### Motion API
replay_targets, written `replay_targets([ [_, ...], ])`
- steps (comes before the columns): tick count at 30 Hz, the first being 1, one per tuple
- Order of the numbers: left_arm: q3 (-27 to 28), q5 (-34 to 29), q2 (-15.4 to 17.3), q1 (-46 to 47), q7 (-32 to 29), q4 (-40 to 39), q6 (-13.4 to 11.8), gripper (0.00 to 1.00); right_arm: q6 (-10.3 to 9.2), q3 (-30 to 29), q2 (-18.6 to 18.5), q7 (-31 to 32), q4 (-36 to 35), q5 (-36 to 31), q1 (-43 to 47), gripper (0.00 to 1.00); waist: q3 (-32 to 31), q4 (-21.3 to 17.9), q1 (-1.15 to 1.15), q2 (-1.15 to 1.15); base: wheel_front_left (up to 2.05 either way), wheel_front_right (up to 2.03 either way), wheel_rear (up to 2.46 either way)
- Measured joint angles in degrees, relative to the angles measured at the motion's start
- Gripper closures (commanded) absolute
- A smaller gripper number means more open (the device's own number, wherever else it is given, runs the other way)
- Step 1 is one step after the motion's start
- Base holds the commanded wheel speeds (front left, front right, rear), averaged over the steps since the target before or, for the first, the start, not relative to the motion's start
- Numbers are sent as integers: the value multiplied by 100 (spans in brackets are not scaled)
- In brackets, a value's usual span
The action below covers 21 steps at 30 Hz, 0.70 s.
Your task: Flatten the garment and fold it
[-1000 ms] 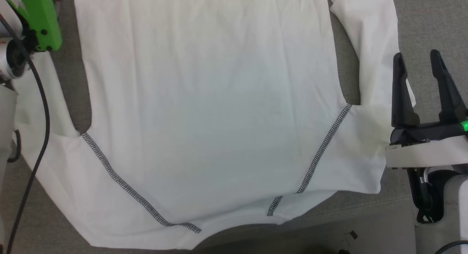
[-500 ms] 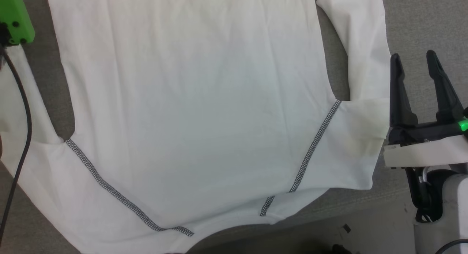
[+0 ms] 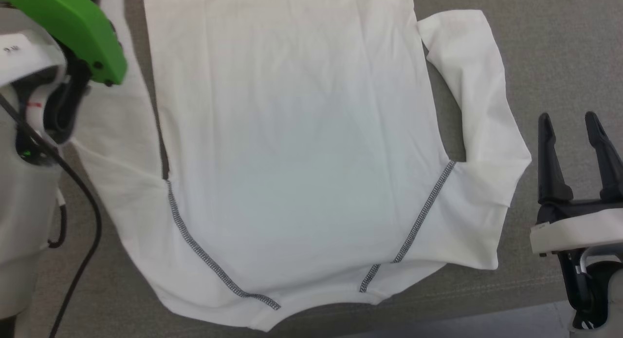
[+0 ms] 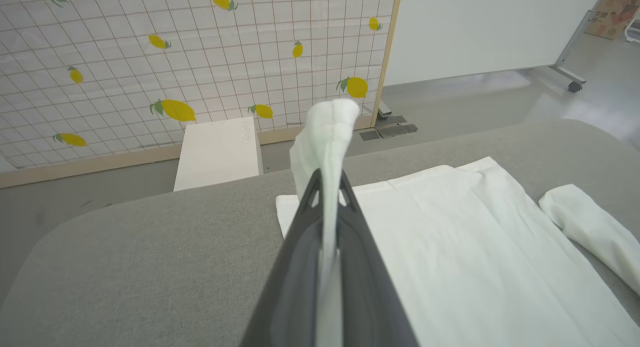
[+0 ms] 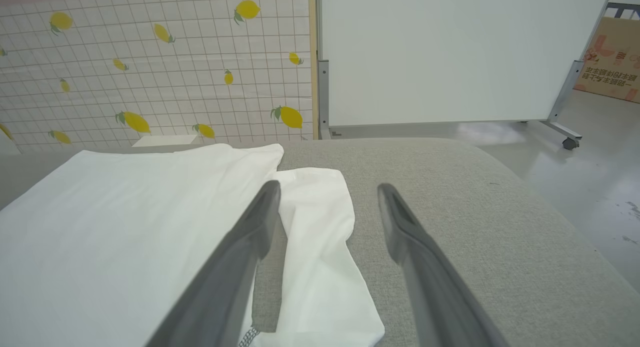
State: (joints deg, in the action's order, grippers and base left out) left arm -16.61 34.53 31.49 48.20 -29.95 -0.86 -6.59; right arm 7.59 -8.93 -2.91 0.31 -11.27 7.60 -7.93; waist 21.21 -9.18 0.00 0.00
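Pinching the left sleeve (image 4: 327, 127) near its end, my left pincer (image 4: 327, 181) has both dark fingers pressed together on the thin fabric, and a tuft of cloth stands up past the tips. I grip it there, I judge, because the sleeve's end is the handle that lets me carry the whole sleeve across the body for a first fold. The white long-sleeved shirt (image 3: 302, 148) lies spread on the grey padded worktop (image 3: 559, 46), neck end toward me. Its dark zigzag seams (image 3: 204, 257) run from the neckline out to the armpits. The body looks smooth enough that flattening seems done and folding is the step in hand. The right sleeve (image 3: 474, 84) turns up alongside the body, with a strip of worktop showing between the two. My right pincer (image 3: 567, 121) hovers just beside that sleeve's bend, over bare worktop. Its fingers are spread wide and grip nothing, and it is placed, I think, to take that sleeve when its turn comes. The green housing (image 3: 73, 26) of my left arm hangs above the left sleeve's side of the shirt.
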Motion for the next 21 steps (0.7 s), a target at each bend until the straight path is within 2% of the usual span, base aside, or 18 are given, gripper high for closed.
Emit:
replay_targets([
  [3, -182, 26, -180, -88, 13, -476, 16, 100, 0, -63, 0, 133, -105, -2, 180, 0, -303, 116, 0, 0, 0, 0, 0],
  [6, -495, 42, -501, -222, 37, -777, 63, 100, 0, -101, 0, 233, -189, -2, 318, 0, -580, 225, 0, 0, 0, 0, 0],
  [10, -988, 119, -1136, -531, 268, -853, 81, 100, -1, -108, 1, 330, -286, 1, 419, 0, -892, 351, 0, 0, 0, 0, 0],
  [13, -1369, 233, -1624, -743, 465, -620, 108, 100, -1, -76, 0, 376, -349, 9, 446, 0, -1048, 409, 0, 0, 0, 0, 0],
  [18, -2089, 279, -2410, -1021, 703, 257, 227, 100, 0, -37, 1, 399, -416, 48, 445, 0, -1071, 365, 0, 0, 0, 0, 0],
  [21, -2412, 269, -2687, -1035, 848, 882, 287, 100, 0, -5, 1, 404, -422, 69, 441, 0, -996, 284, 0, 0, 0, 0, 0],
])
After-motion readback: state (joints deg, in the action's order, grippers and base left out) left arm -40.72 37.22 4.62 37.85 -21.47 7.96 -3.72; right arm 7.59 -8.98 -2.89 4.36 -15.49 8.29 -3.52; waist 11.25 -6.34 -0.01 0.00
